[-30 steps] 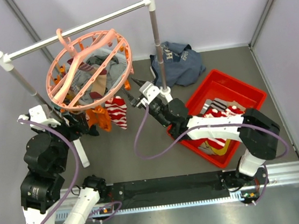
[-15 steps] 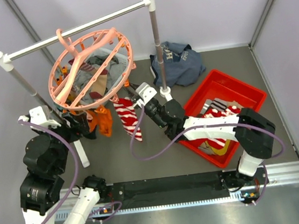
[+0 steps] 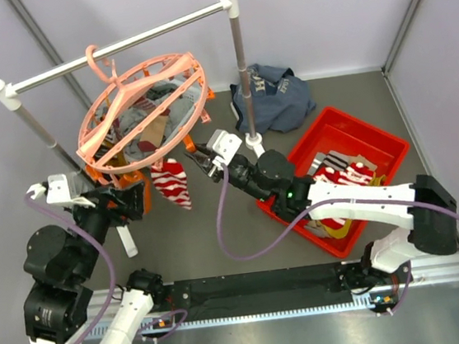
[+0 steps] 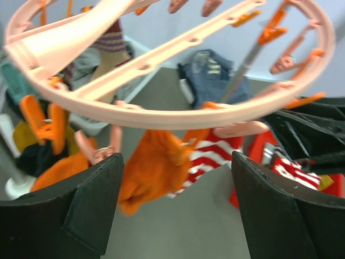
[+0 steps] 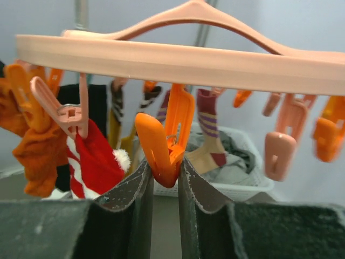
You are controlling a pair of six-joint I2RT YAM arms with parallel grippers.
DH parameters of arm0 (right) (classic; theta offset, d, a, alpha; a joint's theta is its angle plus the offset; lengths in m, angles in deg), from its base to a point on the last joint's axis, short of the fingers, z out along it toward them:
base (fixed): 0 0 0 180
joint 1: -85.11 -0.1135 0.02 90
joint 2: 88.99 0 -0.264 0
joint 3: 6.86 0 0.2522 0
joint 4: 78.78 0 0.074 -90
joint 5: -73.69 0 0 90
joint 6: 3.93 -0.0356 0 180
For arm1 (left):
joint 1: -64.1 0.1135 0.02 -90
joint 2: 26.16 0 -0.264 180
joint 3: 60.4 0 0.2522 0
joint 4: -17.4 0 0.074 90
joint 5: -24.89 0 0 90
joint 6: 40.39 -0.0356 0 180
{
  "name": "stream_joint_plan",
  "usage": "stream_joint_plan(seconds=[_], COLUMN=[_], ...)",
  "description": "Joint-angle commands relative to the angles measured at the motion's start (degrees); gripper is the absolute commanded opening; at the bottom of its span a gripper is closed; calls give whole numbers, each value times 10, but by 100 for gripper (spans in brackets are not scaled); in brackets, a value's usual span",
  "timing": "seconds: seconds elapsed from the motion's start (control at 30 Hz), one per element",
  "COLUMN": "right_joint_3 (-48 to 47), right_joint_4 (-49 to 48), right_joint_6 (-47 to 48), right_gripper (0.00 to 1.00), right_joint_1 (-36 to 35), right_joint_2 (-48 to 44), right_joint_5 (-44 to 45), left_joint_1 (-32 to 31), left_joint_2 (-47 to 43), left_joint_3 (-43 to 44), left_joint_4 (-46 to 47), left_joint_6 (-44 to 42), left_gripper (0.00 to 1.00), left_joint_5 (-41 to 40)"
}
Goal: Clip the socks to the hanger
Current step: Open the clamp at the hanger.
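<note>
1. Right gripper (image 5: 164,174) pinches an orange plastic clip peg (image 5: 164,137) on the round salmon-pink plastic ring hanger (image 5: 161,59).
2. Left gripper (image 4: 178,183) is spread wide beneath the ring.
3. Clipped under the ring hangs a red-and-white striped fabric sock (image 3: 171,183).

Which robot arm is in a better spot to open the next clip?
The right. The right gripper squeezes an orange peg under the hanger. The left gripper hangs open below the ring, holding nothing.
</note>
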Motion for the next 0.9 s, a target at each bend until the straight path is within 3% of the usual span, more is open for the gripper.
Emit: stream_joint_plan(seconds=[0.0, 0.23, 0.47, 0.87], right_joint_3=[-56, -98, -140, -187], right_joint_4=[162, 238, 294, 346], right_joint_6=[-87, -139, -173, -218], right_gripper=[0, 0, 0, 0], right_joint_1=[-4, -4, -3, 1], right_joint_2=[-45, -51, -39, -14], right_joint_5=[-92, -165, -163, -159], left_joint_1=[-1, -1, -1, -1], left_joint_2=[-20, -49, 20, 103], left_joint_3=[20, -32, -45, -34], left_joint_4=[51, 155, 230, 283], left_joint_6=[-18, 5, 40, 101], left_gripper=[85, 87, 89, 93], left_joint_5=[119, 237, 328, 259])
